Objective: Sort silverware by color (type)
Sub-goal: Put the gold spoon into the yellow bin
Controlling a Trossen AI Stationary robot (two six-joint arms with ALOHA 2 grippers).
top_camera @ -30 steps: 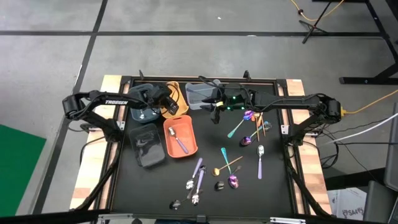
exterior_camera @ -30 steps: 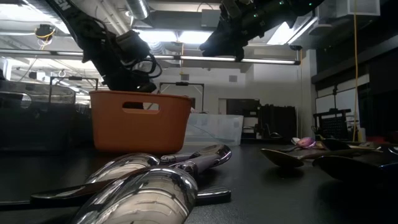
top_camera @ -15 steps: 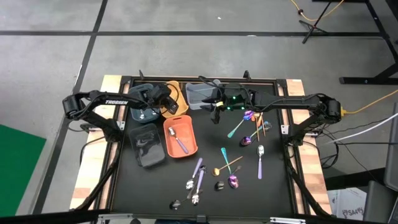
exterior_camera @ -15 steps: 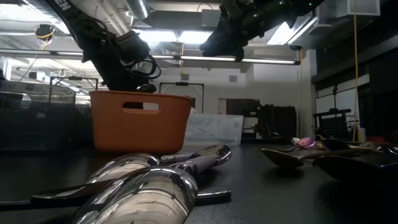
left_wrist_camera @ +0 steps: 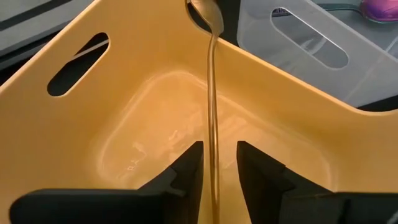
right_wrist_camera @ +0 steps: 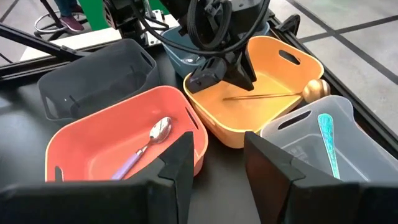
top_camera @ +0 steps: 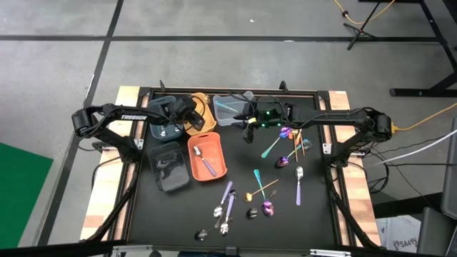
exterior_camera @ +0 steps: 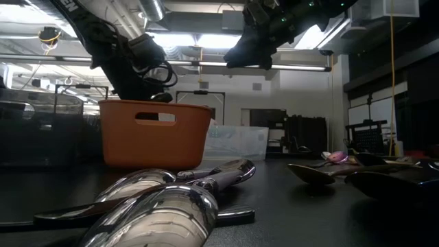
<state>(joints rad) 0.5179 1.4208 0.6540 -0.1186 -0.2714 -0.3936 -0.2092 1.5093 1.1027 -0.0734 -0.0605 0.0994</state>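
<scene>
Left tool (left_wrist_camera: pixel 217 149) sits over the yellow bin (left_wrist_camera: pixel 292 81) at the back of the worktop (top_camera: pixel 178 214), fingers parted. The gold spoon (left_wrist_camera: pixel 212 112) runs straight out between them with a gap on each side, so it looks let go, not pinched. The spoon's long axis is in line with the fingers: handle end at the tool, bowl end up on the bin's far rim, next to the clear bin (right_wrist_camera: pixel 292 127). From the right wrist view it lies nearly level across the bin's inside, bowl propped on the rim, not flat on the floor of the bin. Key relation, as a judgement: backing the left tool off along that axis should clear the handle, but a sideways pull could drag it and tip the spoon out over the rim. Right tool (right_wrist_camera: pixel 217 140) is released and empty, hovering just beside the clear bin, which holds a teal spoon (right_wrist_camera: pixel 328 140). Loose silverware (top_camera: pixel 265 189) lies on the right half of the worktop, nearer the right arm
</scene>
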